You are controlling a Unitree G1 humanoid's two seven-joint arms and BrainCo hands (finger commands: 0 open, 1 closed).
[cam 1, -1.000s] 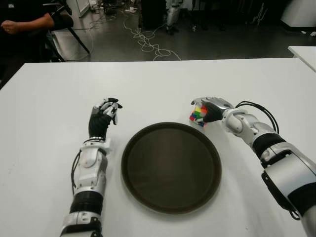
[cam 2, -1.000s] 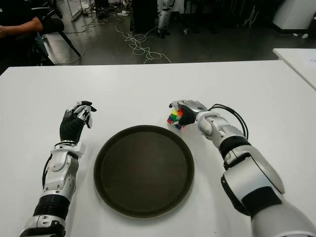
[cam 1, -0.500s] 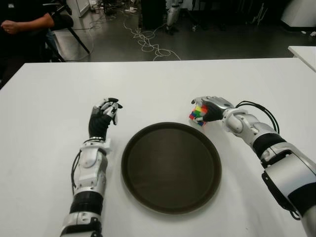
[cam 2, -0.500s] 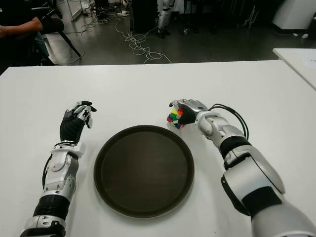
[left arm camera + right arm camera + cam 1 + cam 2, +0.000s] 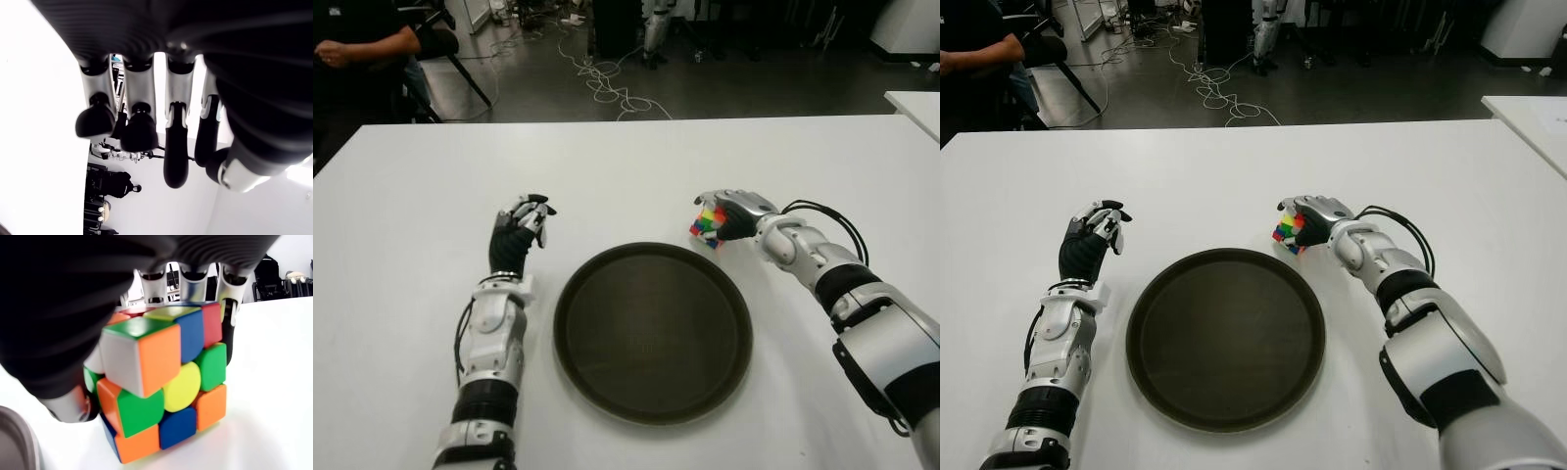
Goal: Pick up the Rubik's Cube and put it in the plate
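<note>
We see the right robot hand (image 5: 729, 215) at the far right edge of the plate (image 5: 653, 331), with its fingers (image 5: 194, 281) curled over the top of the Rubik's Cube (image 5: 708, 224) and gripping it. In the right wrist view the cube (image 5: 164, 382) shows orange, green, blue, yellow and white squares, and its top layer is twisted out of line with the layers below. Its lower edge sits at or just above the white table (image 5: 626, 176); we cannot tell whether it touches. The cube is outside the plate, just beyond its rim on the far right side.

The plate is round, dark and shallow, and it lies on the table between the two arms, with nothing in it.

The left robot hand (image 5: 516, 235) shows to the left of the plate, a little apart from its rim. In the left wrist view its fingers (image 5: 137, 128) hang loosely bent and hold nothing.

Beyond the far edge of the table we see a dark floor with white cables (image 5: 607, 83), and a seated person's arm (image 5: 367, 44) at the far left corner.
</note>
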